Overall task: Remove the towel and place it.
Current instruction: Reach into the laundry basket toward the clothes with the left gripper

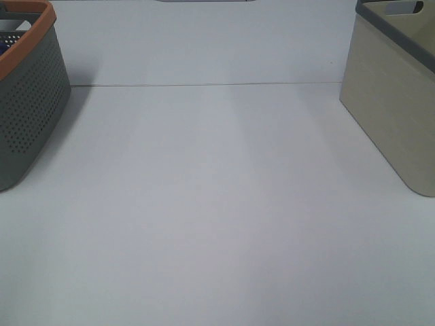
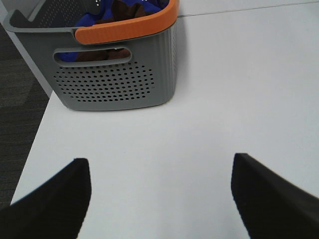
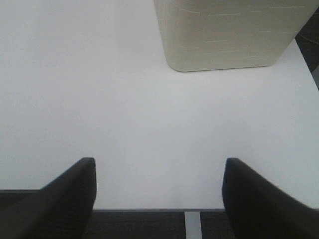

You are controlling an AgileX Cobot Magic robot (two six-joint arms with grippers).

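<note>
The left tool [image 2: 159, 160] is seen with its two dark fingers [image 2: 55, 199] spread wide above the white bench [image 1: 217, 204]. Nothing is gripped between them and nothing is touched. The right tool [image 3: 159, 162] is likewise held wide apart and unloaded over the near edge of the bench, where dark flooring [image 3: 144, 224] is glimpsed below.

The towel [image 2: 124, 12], dark maroon-brown, is found inside the grey perforated basket [image 2: 114, 84], which is trimmed with an orange rim and stands at the left end of the bench. The towel is bundled there against a blue cloth [image 2: 87, 20], and more of its brown is seen through the basket's handle slot. How the two cloths are layered cannot be told. The basket is kept well apart from the left tool, with bare bench between them.

At the right end a beige basket [image 1: 387, 102] with a grey rim is set, its rounded corner facing the right tool across open bench. Its contents cannot be seen.
</note>
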